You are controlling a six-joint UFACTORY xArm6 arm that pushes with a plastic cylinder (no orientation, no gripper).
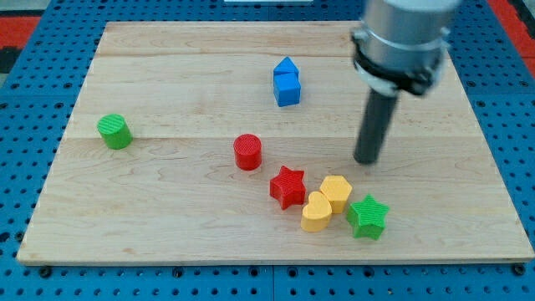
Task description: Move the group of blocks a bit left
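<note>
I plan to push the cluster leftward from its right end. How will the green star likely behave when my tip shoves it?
The green star sits flat and low, so it will probably slide, not tip. Its points may make it rotate under an off-centre push. It touches the yellow block, so that likely moves too. My tip stands above it, apart.

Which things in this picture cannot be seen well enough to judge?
- Arm above my tip: cut off by the view's top edge.
- Two yellow blocks: they overlap, so the rear one's shape is partly hidden.
- Two blue blocks: they look joined; any gap is too small to tell.
</note>
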